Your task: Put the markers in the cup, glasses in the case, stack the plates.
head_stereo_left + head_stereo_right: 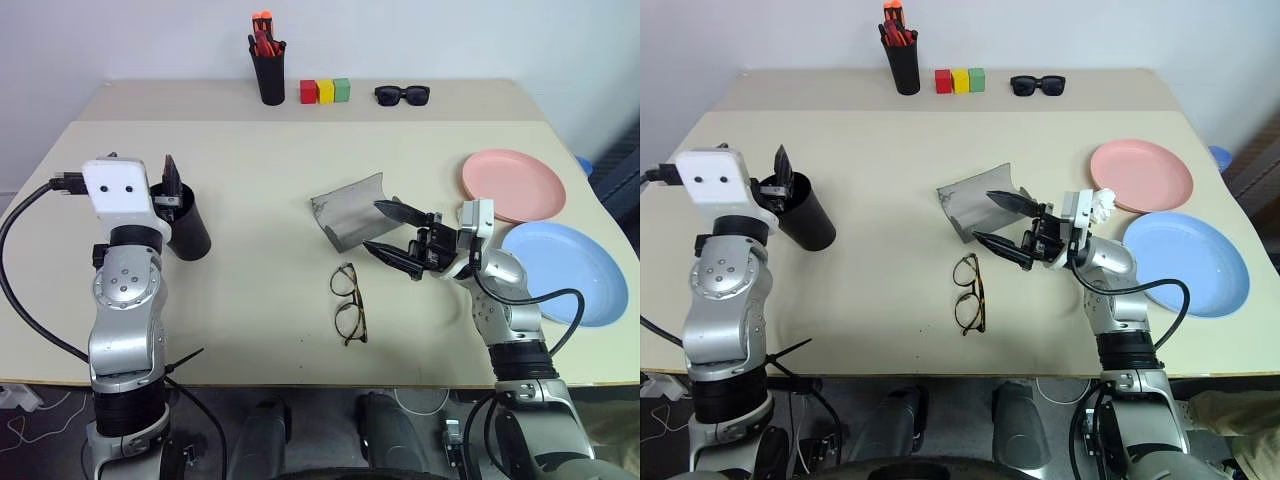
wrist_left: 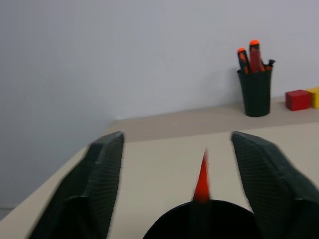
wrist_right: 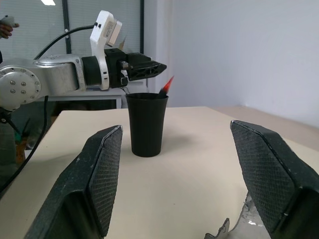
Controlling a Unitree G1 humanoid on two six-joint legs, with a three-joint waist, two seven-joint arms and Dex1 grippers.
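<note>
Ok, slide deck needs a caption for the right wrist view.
Open left gripper above the cup, red-tipped marker dropping in.

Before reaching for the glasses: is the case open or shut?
Open: the case lies spread on the table, pale lining showing, beside the glasses.

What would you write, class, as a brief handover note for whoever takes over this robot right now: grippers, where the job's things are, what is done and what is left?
Left gripper: open, just above the cup.
Right gripper: open, empty, pointing at the case.
Markers: a red-tipped marker sticks out of the cup; the other cannot be seen.
Glasses: on the table in front of the open case, not yet in it.
Pink plate and blue plate: side by side on the table, unstacked.
Left: glasses into case, stack plates, check the second marker.
</note>
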